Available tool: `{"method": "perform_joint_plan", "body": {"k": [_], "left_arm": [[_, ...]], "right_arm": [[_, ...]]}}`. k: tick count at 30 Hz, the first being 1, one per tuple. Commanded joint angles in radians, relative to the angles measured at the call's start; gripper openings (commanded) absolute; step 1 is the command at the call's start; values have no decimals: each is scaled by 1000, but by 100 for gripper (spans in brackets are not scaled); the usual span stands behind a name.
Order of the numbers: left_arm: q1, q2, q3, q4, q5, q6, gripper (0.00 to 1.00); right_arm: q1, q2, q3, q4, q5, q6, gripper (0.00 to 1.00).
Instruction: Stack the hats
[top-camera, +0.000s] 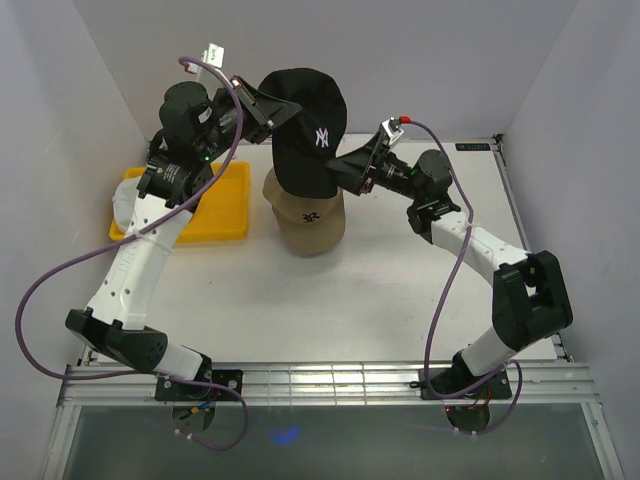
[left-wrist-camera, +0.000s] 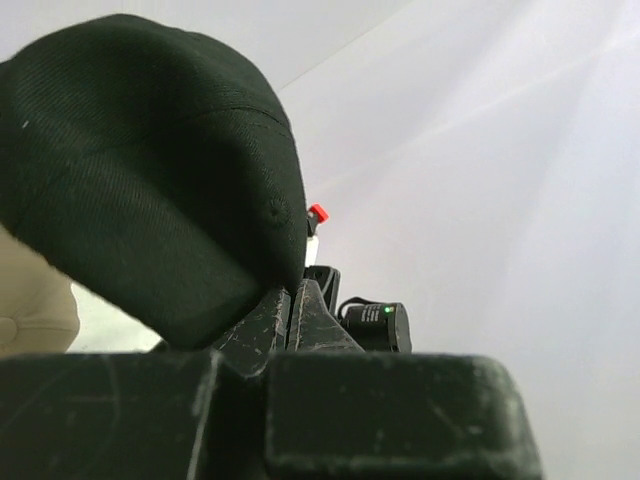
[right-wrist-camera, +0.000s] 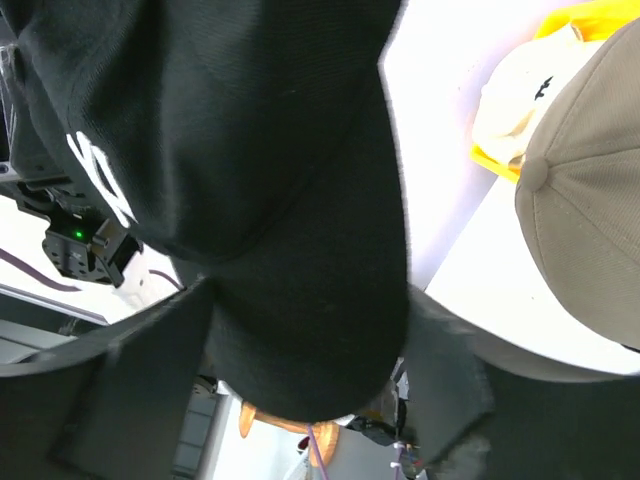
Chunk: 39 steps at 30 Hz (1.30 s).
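Note:
A black hat (top-camera: 305, 120) with a white logo hangs in the air above a tan hat (top-camera: 310, 225) that rests on the table. My left gripper (top-camera: 268, 108) is shut on the black hat's back edge; in the left wrist view its jaws (left-wrist-camera: 290, 295) pinch the fabric of the black hat (left-wrist-camera: 140, 170). My right gripper (top-camera: 345, 170) is at the brim side. In the right wrist view the gripper (right-wrist-camera: 310, 350) stands open and wide, with the brim of the black hat (right-wrist-camera: 250, 150) between its fingers. The tan hat (right-wrist-camera: 590, 180) lies apart, below.
A yellow tray (top-camera: 225, 215) sits at the left of the table with a white hat (top-camera: 122, 205) at its left end, partly behind the left arm. The white hat (right-wrist-camera: 515, 105) also shows in the right wrist view. White walls close in the back and sides.

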Motion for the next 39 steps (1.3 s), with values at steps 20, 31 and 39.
{"method": "perform_joint_plan", "body": {"k": [20, 31, 39], "left_arm": [[43, 13, -52, -89, -93, 132, 3], [230, 28, -9, -54, 130, 128, 63], [278, -123, -259, 104, 191, 30, 98]], "right_arm": [[-79, -70, 60, 150, -86, 169, 8], [-86, 117, 221, 383, -80, 452, 8], [-86, 206, 292, 493, -43, 561, 8]]}}
